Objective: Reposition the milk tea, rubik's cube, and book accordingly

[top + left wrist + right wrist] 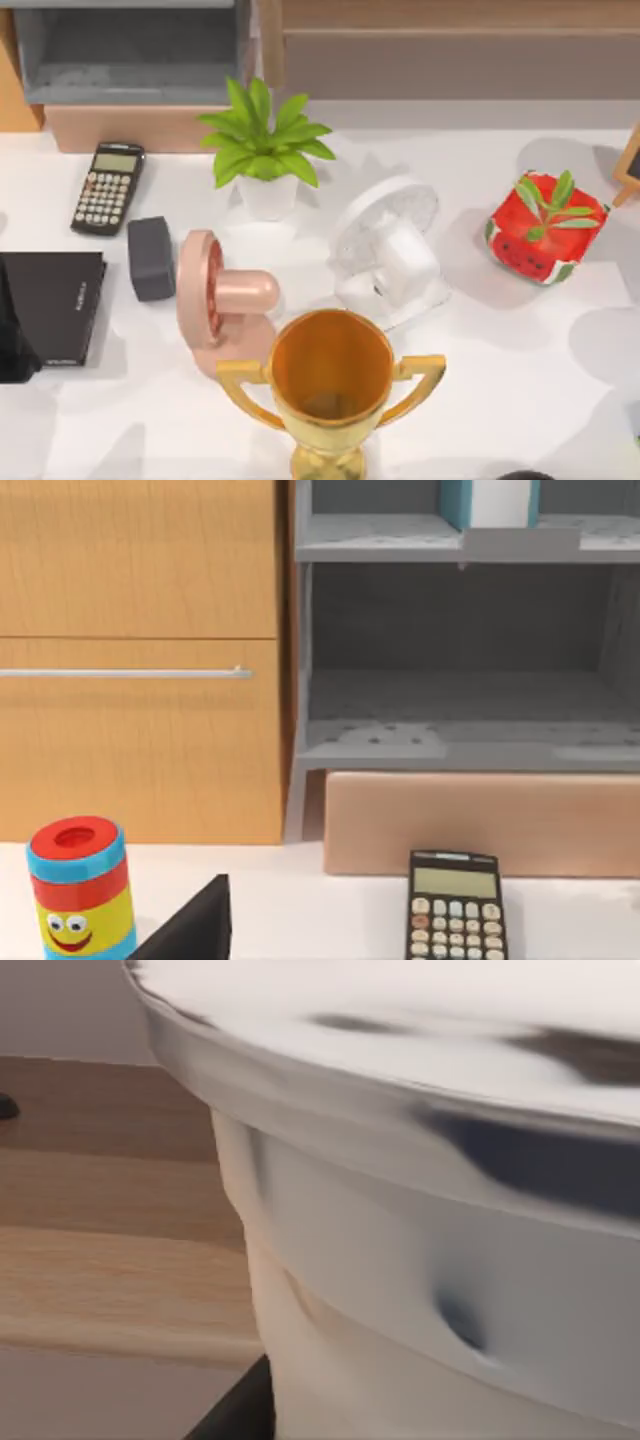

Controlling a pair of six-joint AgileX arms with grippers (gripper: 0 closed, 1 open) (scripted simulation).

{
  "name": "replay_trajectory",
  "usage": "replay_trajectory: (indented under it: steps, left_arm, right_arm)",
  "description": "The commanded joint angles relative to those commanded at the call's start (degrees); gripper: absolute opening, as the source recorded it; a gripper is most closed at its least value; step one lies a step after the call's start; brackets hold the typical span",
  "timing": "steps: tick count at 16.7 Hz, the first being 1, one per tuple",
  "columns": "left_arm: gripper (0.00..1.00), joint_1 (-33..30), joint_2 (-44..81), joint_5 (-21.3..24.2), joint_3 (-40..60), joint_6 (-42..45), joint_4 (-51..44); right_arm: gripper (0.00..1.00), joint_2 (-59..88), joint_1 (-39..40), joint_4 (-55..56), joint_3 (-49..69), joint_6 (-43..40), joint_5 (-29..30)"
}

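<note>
The book (452, 500) stood upright on the upper level of the grey shelf (400, 540), teal covers either side of whitish page edges, as my left wrist view showed it. I judged it stiff and fairly heavy for its width, with smooth covers that could slip. I would take hold across the thickness, low on the spine side, so the pages could not fan open. Its top was cut off, so I could not tell its full height or whether it leaned.

Close in my right wrist view sat a pale cup with a wide white rim, which I took for the milk tea (420, 1290). I judged it light, thin-walled, easy to crush and ready to spill. A gentle grip around the body under the rim seemed best. Whether my right gripper had hold of it I could not tell. A dark edge low in that view was too cut off to name.

A dark shape at the table's left edge was probably my left arm (12, 345), beside the flat black slab (55, 300). How my left gripper stood I could not tell either. In the left wrist view a black wedge (190, 930) lay between the striped smiley tin (80, 890) and the calculator (455, 910); I could not say what it was
</note>
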Motion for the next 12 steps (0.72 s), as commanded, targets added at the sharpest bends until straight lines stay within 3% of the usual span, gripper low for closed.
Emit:
replay_trajectory:
  steps: [4, 12]
  left_arm:
    - [1.0, 0.0, 0.0, 0.0, 0.0, 0.0, 0.0]
    - [1.0, 0.0, 0.0, 0.0, 0.0, 0.0, 0.0]
  right_arm:
    - [0.0, 6.5, -1.8, -2.1, 3.3, 0.4, 3.5]
    - [0.0, 5.3, -2.4, -3.2, 3.2, 1.4, 4.1]
